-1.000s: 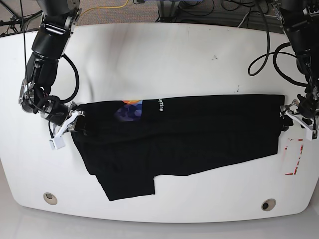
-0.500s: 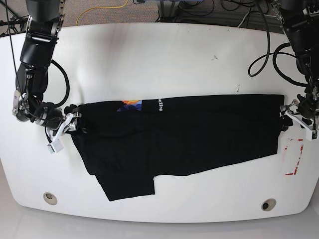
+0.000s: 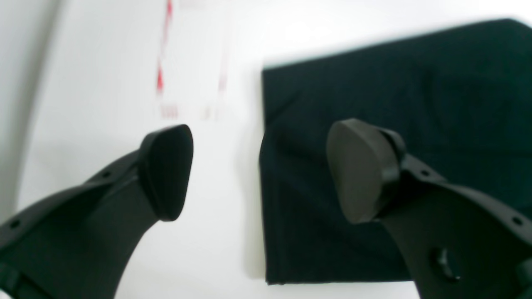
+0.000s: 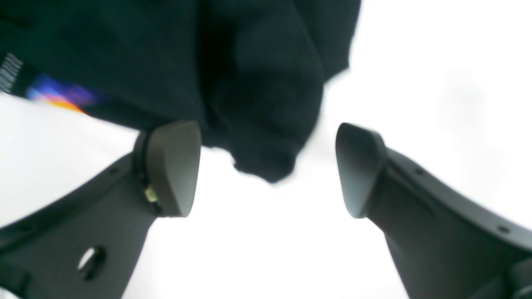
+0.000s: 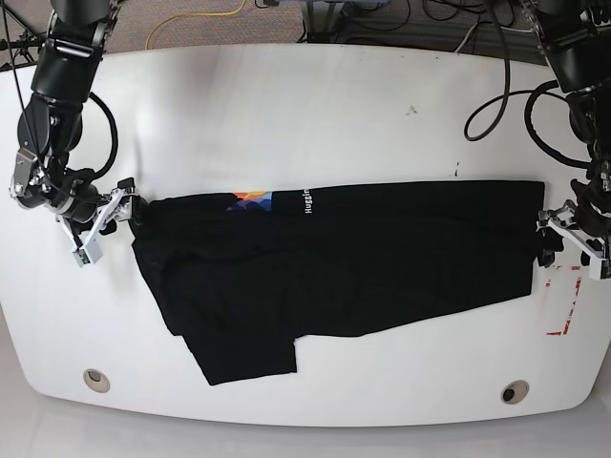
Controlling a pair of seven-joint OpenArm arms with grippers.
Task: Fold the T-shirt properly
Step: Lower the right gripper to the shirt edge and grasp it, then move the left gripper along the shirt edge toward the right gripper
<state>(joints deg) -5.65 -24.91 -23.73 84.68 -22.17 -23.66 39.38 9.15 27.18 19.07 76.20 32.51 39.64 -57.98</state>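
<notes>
White table [image 5: 315, 105], T-shirt [image 5: 363, 258] between 2 end effectors

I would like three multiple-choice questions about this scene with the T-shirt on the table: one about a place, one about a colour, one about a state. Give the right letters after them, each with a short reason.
1. Where is the left hand?
A. above the shirt's middle
B. at the T-shirt's end near the red marks
C. off the table

2. What colour is the lettering on the shirt?
A. white
B. green
C. yellow

3. How is the right hand?
A. shut on cloth
B. shut, empty
C. open, holding nothing

Answers:
1 B, its wrist view shows the shirt's edge beside the red marks.
2 A, it reads white on black in the base view.
3 C, the fingers stand wide apart, with the cloth beyond them.
</notes>
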